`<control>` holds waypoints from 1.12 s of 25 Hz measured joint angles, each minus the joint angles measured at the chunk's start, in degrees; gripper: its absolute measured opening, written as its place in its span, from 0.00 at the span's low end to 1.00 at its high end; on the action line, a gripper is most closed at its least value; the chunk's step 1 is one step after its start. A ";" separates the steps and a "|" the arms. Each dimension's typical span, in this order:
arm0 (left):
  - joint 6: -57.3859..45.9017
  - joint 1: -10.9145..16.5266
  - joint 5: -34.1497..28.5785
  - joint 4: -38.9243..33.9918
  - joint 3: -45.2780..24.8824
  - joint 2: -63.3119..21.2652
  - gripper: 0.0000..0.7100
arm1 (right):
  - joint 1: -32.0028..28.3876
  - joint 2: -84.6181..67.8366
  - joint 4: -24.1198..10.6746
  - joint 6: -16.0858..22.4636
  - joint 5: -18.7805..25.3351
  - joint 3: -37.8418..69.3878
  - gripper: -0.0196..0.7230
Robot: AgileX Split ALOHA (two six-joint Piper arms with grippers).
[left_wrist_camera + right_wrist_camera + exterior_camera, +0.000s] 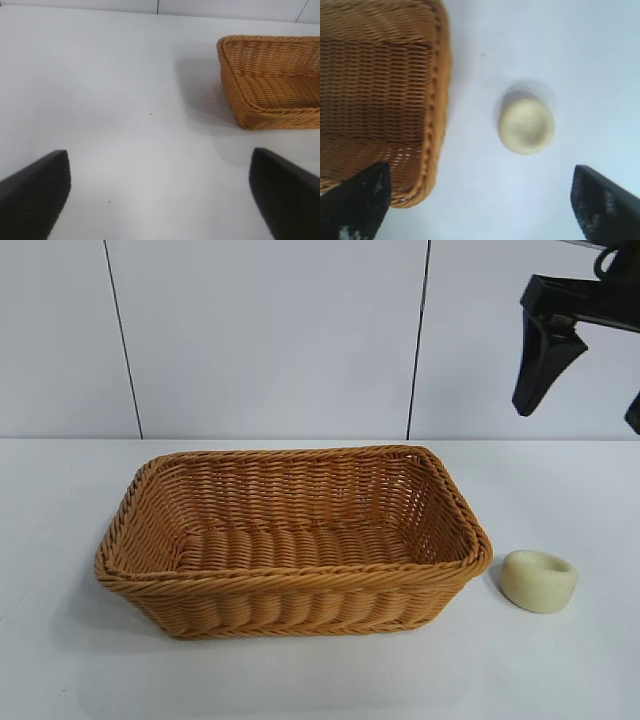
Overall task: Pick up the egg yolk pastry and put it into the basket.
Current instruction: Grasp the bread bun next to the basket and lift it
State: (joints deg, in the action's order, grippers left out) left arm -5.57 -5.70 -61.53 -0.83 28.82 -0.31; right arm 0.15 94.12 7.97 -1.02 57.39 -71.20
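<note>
The egg yolk pastry (539, 581), a small pale cream-yellow puck with a dimpled top, lies on the white table just right of the basket (290, 590), a large orange-tan wicker basket that is empty. My right gripper (590, 390) hangs open high above the table at the upper right, above and behind the pastry. In the right wrist view the pastry (526, 125) lies ahead of the open right gripper (480, 200), beside the basket's end wall (432, 115). My left gripper (160, 195) is open over bare table, with the basket's corner (240, 95) ahead; it is out of the exterior view.
The white table (560, 680) runs back to a white panelled wall (270, 330). Nothing else stands on the table.
</note>
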 joint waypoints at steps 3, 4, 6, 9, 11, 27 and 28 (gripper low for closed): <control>0.00 0.00 0.00 0.00 0.00 0.00 0.98 | 0.06 2.84 1.18 -0.26 -0.11 0.00 0.96; 0.00 0.00 0.00 0.00 0.00 0.00 0.98 | 0.06 4.10 2.12 -0.70 -0.18 0.00 0.96; 0.07 0.00 0.00 0.00 0.00 0.00 0.98 | 0.06 6.75 4.25 -1.46 -0.30 0.00 0.96; 0.07 0.00 0.00 0.00 0.00 0.00 0.98 | 0.06 10.41 6.56 -2.55 -0.78 0.00 0.96; 0.07 0.00 0.00 0.00 0.00 0.00 0.98 | 0.06 12.75 7.31 -2.74 -1.65 0.00 0.96; 0.07 0.00 0.00 -0.03 0.00 0.00 0.98 | 2.74 23.95 8.59 -3.31 -8.08 0.00 0.92; 0.07 0.00 0.00 -0.03 0.00 0.00 0.98 | 3.44 23.95 8.69 -3.44 -8.55 0.00 0.90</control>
State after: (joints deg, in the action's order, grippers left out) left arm -5.50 -5.70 -61.53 -0.86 28.82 -0.31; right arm 3.59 118.08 16.66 -4.46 48.84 -71.20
